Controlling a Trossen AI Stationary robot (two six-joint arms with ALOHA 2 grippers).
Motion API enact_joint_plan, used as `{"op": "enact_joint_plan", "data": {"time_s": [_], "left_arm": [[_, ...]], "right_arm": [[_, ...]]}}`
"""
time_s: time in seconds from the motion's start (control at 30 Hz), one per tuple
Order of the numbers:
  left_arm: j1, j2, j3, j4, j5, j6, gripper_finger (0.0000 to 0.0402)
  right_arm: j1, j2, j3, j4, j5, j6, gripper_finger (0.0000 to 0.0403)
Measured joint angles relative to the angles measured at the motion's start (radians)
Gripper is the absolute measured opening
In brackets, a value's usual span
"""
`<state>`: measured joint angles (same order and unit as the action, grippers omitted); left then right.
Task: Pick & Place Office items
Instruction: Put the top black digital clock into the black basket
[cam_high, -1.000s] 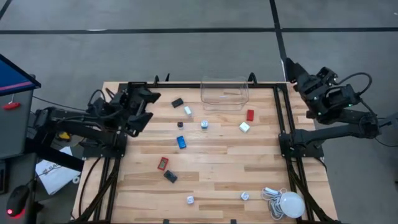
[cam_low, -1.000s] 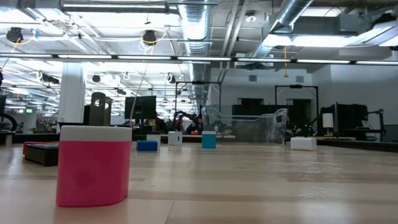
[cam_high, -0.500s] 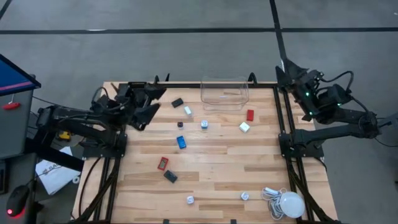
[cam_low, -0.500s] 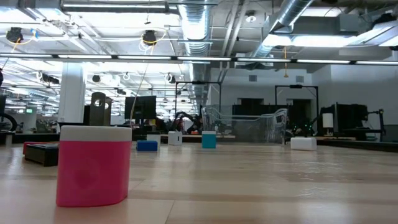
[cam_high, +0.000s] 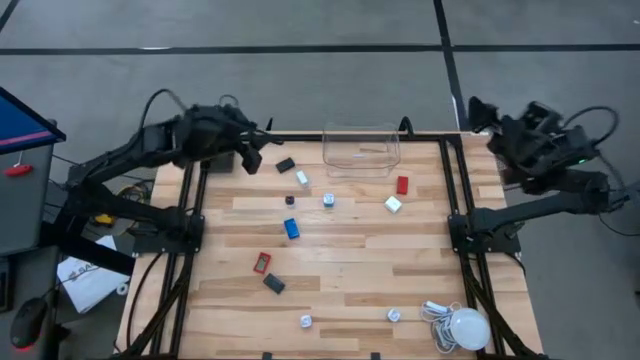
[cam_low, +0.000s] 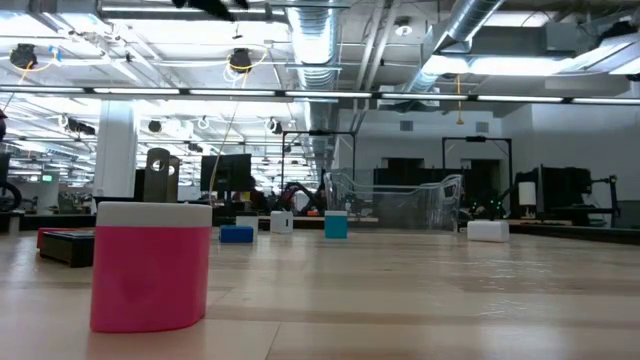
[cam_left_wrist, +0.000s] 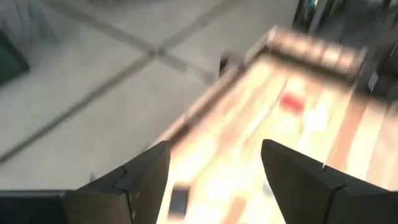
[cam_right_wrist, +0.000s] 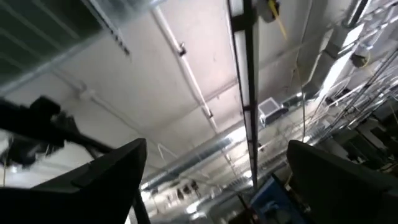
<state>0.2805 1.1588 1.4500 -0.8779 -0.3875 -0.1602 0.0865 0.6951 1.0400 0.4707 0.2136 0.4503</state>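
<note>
We see a wooden slat table (cam_high: 350, 255) carrying the scattered office items (cam_high: 291, 228) (black, blue, red, white and silvery bits), a clear plastic bin (cam_high: 361, 150) at its far edge, and a white bulb with coiled cable (cam_high: 462, 327) at the near right corner.

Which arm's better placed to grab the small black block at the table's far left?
Left, probably. The open left gripper hangs beside the small black block; the right gripper sits off the table, pointing up.

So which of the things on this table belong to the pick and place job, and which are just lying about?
Job:
office items
clear bin, probably the drop spot
left gripper, open
right gripper, open

Lying about:
white bulb
coiled cable
</note>
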Motion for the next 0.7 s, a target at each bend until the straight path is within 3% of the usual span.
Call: {"op": "enact_joint_plan", "data": {"time_s": [0.23, 0.37, 0.7], "left_arm": [[0.121, 0.162, -0.024, -0.15, 0.186, 0.067, 0.0286], [0.172, 0.292, -0.027, -0.131, 0.195, 0.134, 0.0304], [0.299, 0.59, -0.028, -0.033, 0.168, 0.148, 0.0306]], "right_arm": [[0.154, 0.08, 0.277, -0.418, 0.101, -0.158, 0.0379], [0.22, 0.127, 0.384, -0.585, 0.201, -0.195, 0.0379], [0.319, 0.141, 0.443, -0.677, 0.365, -0.154, 0.0379]]}}
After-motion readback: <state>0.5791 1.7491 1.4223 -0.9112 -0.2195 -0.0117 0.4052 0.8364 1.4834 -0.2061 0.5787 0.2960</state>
